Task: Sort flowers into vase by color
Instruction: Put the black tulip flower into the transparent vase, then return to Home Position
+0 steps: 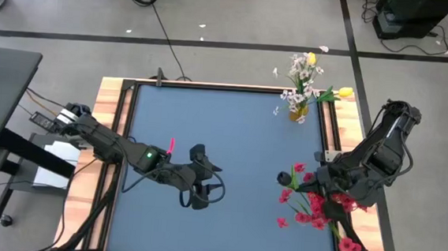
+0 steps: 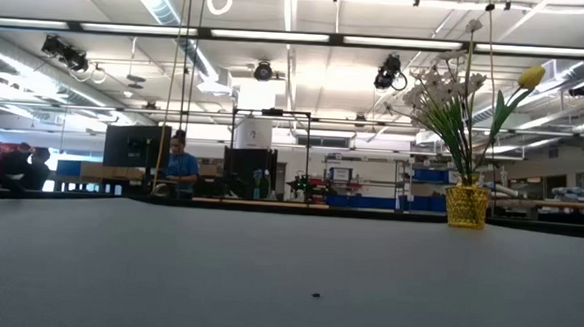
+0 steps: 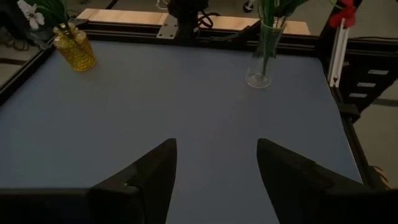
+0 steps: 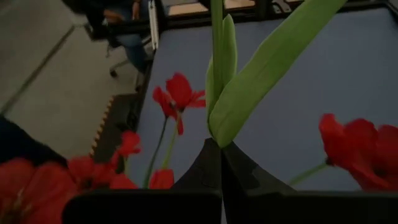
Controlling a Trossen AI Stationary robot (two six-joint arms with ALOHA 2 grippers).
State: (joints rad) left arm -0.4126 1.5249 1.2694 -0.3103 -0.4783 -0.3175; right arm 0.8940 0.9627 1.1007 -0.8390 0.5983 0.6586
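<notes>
My right gripper (image 1: 293,178) is over the table's right side, above a clear vase (image 3: 263,59) of red blossoms (image 1: 313,204), and is shut on a green flower stem with long leaves (image 4: 249,81). That flower's head is out of the right wrist view. A yellow vase (image 1: 298,111) stands near the far right corner, holding white sprays (image 2: 446,91) and yellow tulips (image 2: 530,76). My left gripper (image 1: 218,180) hovers open over the middle of the table and touches nothing. My right gripper pinches the green stem just below the base of its leaves (image 4: 219,138) between its two fingers. The stem and leaves run forward past the fingertips, roughly along the fingers. The stem's lower end is hidden behind the fingers. Red blossoms (image 4: 177,93) crowd both sides of the hold.
The blue table top (image 1: 224,125) is framed by dark rails and wooden side boards (image 1: 107,101). Loose petals lie on the floor beyond the far edge. People sit in the room behind, seen in the low view.
</notes>
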